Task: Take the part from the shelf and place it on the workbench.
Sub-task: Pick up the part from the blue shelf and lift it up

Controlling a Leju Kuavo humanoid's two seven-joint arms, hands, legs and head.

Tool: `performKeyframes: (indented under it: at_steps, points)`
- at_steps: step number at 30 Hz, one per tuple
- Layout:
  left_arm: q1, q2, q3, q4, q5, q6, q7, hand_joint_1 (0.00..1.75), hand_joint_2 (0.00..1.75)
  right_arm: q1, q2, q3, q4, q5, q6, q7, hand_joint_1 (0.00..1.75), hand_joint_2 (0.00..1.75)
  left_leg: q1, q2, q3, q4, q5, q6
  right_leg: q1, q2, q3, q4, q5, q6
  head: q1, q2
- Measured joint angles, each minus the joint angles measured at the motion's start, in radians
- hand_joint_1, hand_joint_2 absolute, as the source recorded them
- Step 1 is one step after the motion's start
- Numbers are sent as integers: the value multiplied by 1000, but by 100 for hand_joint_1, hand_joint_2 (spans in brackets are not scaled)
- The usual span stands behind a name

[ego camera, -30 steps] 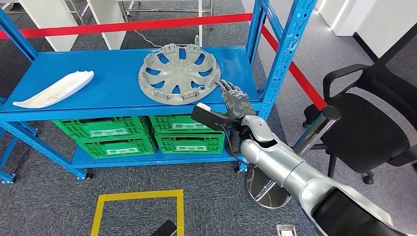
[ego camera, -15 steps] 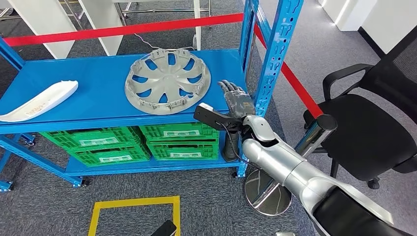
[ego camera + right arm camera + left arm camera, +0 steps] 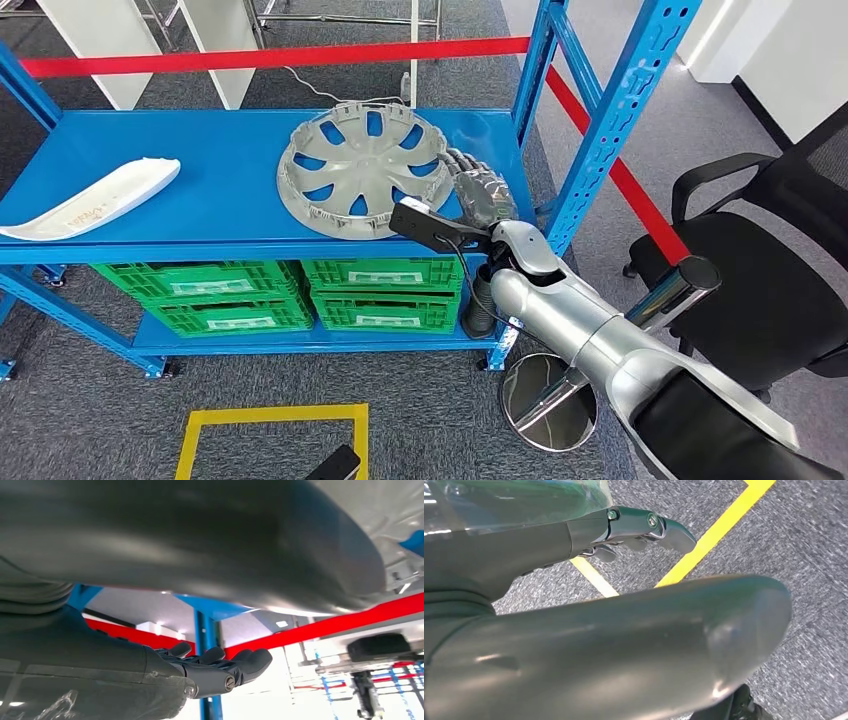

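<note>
Ribbed grey plastic hubcap [image 3: 364, 170] | blue metal shelf [image 3: 200, 190] | right hand [image 3: 482, 197] fingers [image 3: 462, 163] spread, empty, beside rim

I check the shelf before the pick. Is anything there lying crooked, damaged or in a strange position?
Nothing looks damaged. The grey wheel cover lies flat on the blue shelf, its near rim close to the front edge. The right hand is at its right side. The white curved part lies slanted at the left.

head view high, wrist views close-up
</note>
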Motion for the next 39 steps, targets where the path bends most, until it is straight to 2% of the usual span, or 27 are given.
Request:
performKeyframes:
  at_steps: [6, 9, 11, 13, 14, 15, 16, 17, 18, 19, 20, 22, 23, 24, 25, 27, 28, 29, 34, 39]
  points:
    - [-8, 0, 0, 0, -3, 0, -7, 0, 0, -12, 33, 8, 30, -7, -8, -33, 0, 0, -9, -1, 0, 4, -4, 17, -8, 0, 3, -11, 4, 20, -1, 0]
    - [-11, -1, 0, 0, -2, 0, -9, 0, 0, -20, 47, 11, 41, -7, -14, -41, 0, 0, -5, -2, 9, -11, 2, 29, -10, -1, 1, 0, -5, 29, 0, 0]
    - [-10, -1, 1, 0, -2, 0, -10, 0, 0, -23, 51, 12, 47, -9, -16, -44, 0, 0, 0, -5, 18, -21, 6, 34, -10, -1, -38, 78, -44, 31, 3, 0]
    - [-9, -2, 1, 0, -2, 0, -10, 0, 0, -18, 52, 14, 54, -13, -16, -45, 0, 0, 1, -14, 19, -22, 5, 35, -11, 0, -109, 200, -85, 31, 4, 0]
    - [-7, -2, 1, 0, -1, 0, -10, 0, 0, -14, 52, 15, 57, -15, -15, -45, 0, 0, 1, -22, 20, -21, 4, 34, -12, 0, -136, 238, -87, 31, 4, 0]
    - [-5, -2, 1, 0, -1, 0, -11, 0, 0, -10, 52, 15, 61, -15, -14, -44, 0, 0, 2, -31, 20, -20, 2, 32, -13, 0, -148, 242, -70, 31, 4, 0]
    - [-3, -2, 1, 0, -1, 0, -11, 0, 0, -8, 52, 15, 64, -16, -14, -44, 0, 0, 4, -42, 21, -18, 0, 28, -14, 3, -142, 210, -36, 31, 5, 0]
    - [-1, -2, 1, 0, -1, 0, -11, 0, 0, -7, 51, 15, 67, -16, -14, -43, 0, 0, 7, -53, 21, -15, -4, 23, -16, 16, -124, 152, 6, 30, 4, 0]
    - [0, -2, 1, 0, -1, 0, -12, 0, 0, -6, 50, 15, 69, -16, -14, -43, 0, 0, 9, -62, 21, -11, -7, 17, -17, 34, -103, 97, 37, 30, 4, 0]
    - [-1, -2, 1, 0, -1, 0, -12, 0, 0, -6, 48, 15, 70, -16, -14, -42, 0, 0, 11, -71, 19, -7, -9, 10, -17, 51, -85, 50, 54, 28, 5, 0]
    - [-1, -3, 1, 0, -1, 0, -13, 0, 0, -5, 47, 16, 71, -16, -14, -40, 0, 0, 14, -78, 16, -6, -10, 3, -16, 64, -74, 25, 57, 25, 4, 0]
    - [1, -4, 1, 0, -1, 0, -15, 0, 0, -3, 47, 17, 72, -16, -14, -35, 0, 0, 19, -93, 13, -9, -7, -12, -11, 60, -68, 15, 49, 13, 4, 0]
    - [2, -4, 1, 0, -1, -1, -15, 0, 0, -2, 48, 17, 72, -16, -14, -32, 0, 0, 21, -90, 12, -11, -8, -18, -11, 54, -65, 13, 50, 5, 4, 0]
    - [3, -4, 1, 0, -1, -2, -15, 0, 0, -3, 48, 17, 72, -16, -14, -31, 0, 0, 19, -77, 14, -9, -8, -22, -10, 50, -63, 10, 49, 0, 2, 0]
    - [2, -4, 1, 0, -1, -2, -16, 0, 0, -3, 47, 17, 72, -16, -14, -30, 0, 0, 16, -63, 15, -9, -4, -18, -9, 48, -60, 6, 50, -3, -1, 0]
    - [-1, -4, 1, 0, -1, -3, -18, 0, 0, -1, 47, 18, 73, -16, -13, -29, 0, 0, 12, -39, 21, -13, 1, 1, -5, 45, -56, 2, 48, -4, -7, 0]
    - [-2, -4, 1, 0, -1, -3, -19, 0, 0, 0, 46, 18, 73, -16, -13, -27, 0, 0, 12, -39, 23, -19, 4, 9, -3, 42, -55, 3, 48, -6, -7, 0]
    - [-2, -4, 1, 0, -1, -3, -19, 0, 0, 1, 46, 19, 73, -16, -13, -26, 0, 0, 12, -39, 25, -24, 2, 10, -1, 40, -55, 3, 48, -8, -7, 0]
    - [-1, -3, 1, 0, -1, -3, -19, 0, 0, 1, 45, 19, 73, -16, -14, -19, 0, 0, 15, -39, 29, -32, 2, -13, 1, 38, -55, 5, 46, -13, -8, 0]
    - [0, -3, 1, 1, -1, -3, -19, 0, 0, 2, 41, 19, 73, -16, -14, -9, 0, 0, 15, -38, 29, -32, 0, -21, 1, 36, -53, 5, 46, -13, -8, 0]
